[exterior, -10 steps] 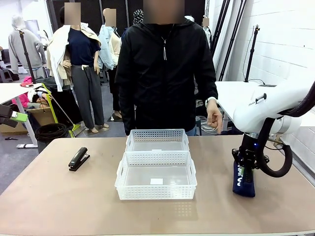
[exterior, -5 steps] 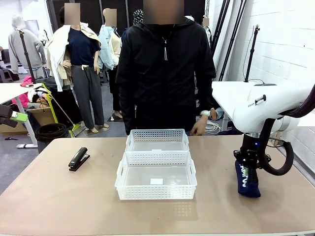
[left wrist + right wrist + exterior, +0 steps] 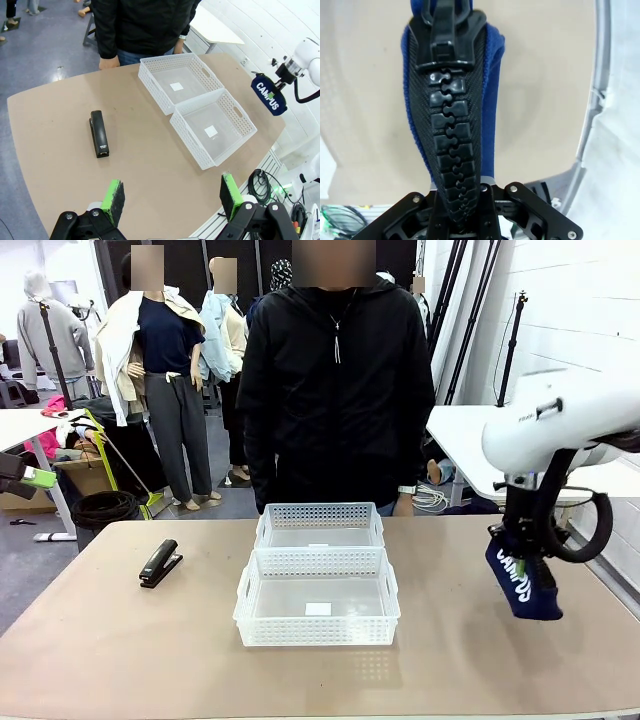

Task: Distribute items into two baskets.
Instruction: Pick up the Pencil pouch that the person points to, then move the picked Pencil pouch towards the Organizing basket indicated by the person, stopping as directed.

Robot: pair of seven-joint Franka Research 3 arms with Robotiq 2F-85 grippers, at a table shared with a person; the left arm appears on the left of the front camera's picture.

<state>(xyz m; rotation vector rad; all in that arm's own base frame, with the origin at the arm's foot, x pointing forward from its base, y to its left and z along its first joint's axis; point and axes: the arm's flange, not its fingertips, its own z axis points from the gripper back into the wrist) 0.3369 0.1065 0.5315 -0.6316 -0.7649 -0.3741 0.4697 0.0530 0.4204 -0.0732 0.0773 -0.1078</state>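
My right gripper is shut on the navy "CAMPUS" pouch, which hangs tilted above the table's right side, clear of the surface. The right wrist view looks down the pouch's black zip, pinched between my fingers. The left wrist view shows the same pouch in the air to the right of the baskets. Two white lattice baskets stand end to end mid-table, the near one and the far one, both without items. The black stapler lies at the left. My left gripper is open, high above the table.
A person in a black jacket stands at the far edge behind the baskets, one hand by the table's rim. A white table stands at the back right. Bare tabletop lies in front of the stapler.
My right gripper has lifted the pouch off the table and swung it up and slightly right, tilting it. The person's hand has dropped back to their side. Stapler and baskets have not moved.
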